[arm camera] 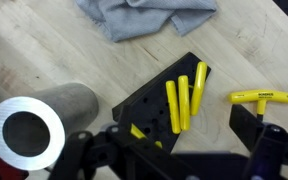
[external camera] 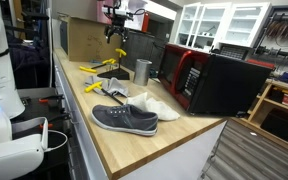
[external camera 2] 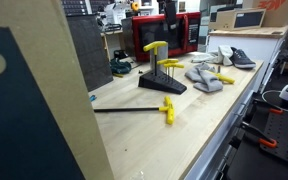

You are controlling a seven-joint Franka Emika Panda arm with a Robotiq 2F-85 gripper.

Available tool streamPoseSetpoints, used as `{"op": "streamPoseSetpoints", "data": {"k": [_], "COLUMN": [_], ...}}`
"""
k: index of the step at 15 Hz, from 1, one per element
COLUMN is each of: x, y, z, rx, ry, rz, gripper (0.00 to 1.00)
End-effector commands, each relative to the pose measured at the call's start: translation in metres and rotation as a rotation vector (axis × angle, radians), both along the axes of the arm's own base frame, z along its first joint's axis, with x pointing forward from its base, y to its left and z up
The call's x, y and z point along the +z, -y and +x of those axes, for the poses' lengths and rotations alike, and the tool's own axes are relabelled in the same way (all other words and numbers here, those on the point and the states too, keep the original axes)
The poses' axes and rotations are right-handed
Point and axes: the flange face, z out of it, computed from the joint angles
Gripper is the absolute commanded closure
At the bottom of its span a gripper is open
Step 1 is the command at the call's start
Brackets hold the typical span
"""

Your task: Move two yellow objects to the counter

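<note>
**Left.** In the wrist view a brushed-steel cylindrical cup point(arm camera: 64, 100) stands upright on the light-brown wooden butcher-block surface point(arm camera: 269, 40). It sits just beside the stand and is not a task item.

**Centre.**
- An angled black plastic stand point(arm camera: 149, 100) carries a row of bright-yellow handles point(arm camera: 182, 100). They are seated side by side in its slots, a storage position that keeps them sorted and easy to reach.
- A crumpled grey cloth point(arm camera: 144, 15) lies on the far side of the stand.
- The black Robotiq gripper point(arm camera: 174, 160) hangs above the stand's near edge. Its jaws stand wide apart with nothing seen between them, so it is judged empty.
- In an exterior view a small yellow patch point(external camera: 121, 39) shows just below the gripper. It is the handle of a T-handled key standing in the stand.

**Right.**
- A loose yellow T-handled key point(arm camera: 264, 97) lies flat on the surface, near the stand and not touching it.
- In an exterior view a long-shafted yellow T-handled key point(external camera 2: 167, 108) also lies flat on the surface, on the near side of the stand.

**Assessment.** Two yellow pieces lie on the surface outside the stand and the gripper is clear of both, so the task appears at or near completion. If a further pick is made, the upright cup is close to the approach path and could be tipped.
</note>
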Motion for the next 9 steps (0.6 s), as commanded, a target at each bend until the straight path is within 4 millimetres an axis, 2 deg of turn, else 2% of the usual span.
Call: {"op": "streamPoseSetpoints", "data": {"k": [1,3,9], "x": [0.001,-0.004,-0.003], "y": [0.000,-0.006,-0.035], "z": [0.000,-0.001,-0.003], "rx": [0.000,0.024,0.299], "ry": [0.000,-0.008,-0.053], "rz": [0.000,-0.001,0.039], "gripper": [0.00,0.00,0.00]}}
